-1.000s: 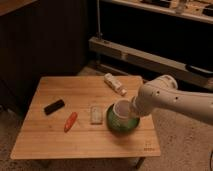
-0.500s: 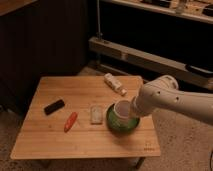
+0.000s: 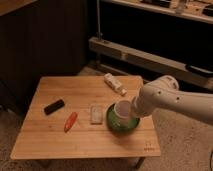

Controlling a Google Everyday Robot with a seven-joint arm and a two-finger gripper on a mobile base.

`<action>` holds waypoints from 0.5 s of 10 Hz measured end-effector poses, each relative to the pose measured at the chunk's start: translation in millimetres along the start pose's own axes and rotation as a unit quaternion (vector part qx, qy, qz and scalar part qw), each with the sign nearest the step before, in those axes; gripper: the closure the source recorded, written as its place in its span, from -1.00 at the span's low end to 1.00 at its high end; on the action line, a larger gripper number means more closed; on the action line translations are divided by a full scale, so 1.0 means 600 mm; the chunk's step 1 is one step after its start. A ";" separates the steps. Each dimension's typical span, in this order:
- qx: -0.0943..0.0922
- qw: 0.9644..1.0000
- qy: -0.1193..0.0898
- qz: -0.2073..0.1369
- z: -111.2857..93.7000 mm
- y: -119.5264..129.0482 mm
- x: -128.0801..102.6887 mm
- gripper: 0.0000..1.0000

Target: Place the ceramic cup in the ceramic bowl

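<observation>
Right now one white ceramic cup sits over the one ceramic bowl, w/ its base up above the bowl's rim and its open mouth facing up and a bit toward the camera. The gripper is at the cup's right side, right above the bowl, at the end of the single white arm that reaches in from the right edge of view. It's clamped on the cup. The bowl is dark green, and stands on the wooden table near the front right part of the top. Counting the rest, all relative to the bowl: one white rectangular packet lies flat just beside it on the left; one orange-red item, long and carrot-shaped, lies further left past the packet; one black flat object lies still further left and a little back; one pale bottle-like item lies on its side behind the bowl, near the table's far edge. So 4 loose things plus cup and bowl, 6 in total on or above the table. Behind the table, well back from the bowl, a low metal shelf rail runs across dark cabinetry.
</observation>
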 end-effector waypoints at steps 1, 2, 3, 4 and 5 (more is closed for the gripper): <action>0.000 1.000 0.000 0.000 0.000 -0.001 0.000 0.45; 0.000 1.000 0.000 0.000 0.000 -0.001 0.000 0.45; 0.000 1.000 0.000 0.001 0.001 -0.002 0.000 0.45; -0.001 1.000 -0.001 0.001 0.000 -0.003 -0.001 0.45; -0.001 1.000 -0.001 0.001 0.000 -0.004 -0.001 0.45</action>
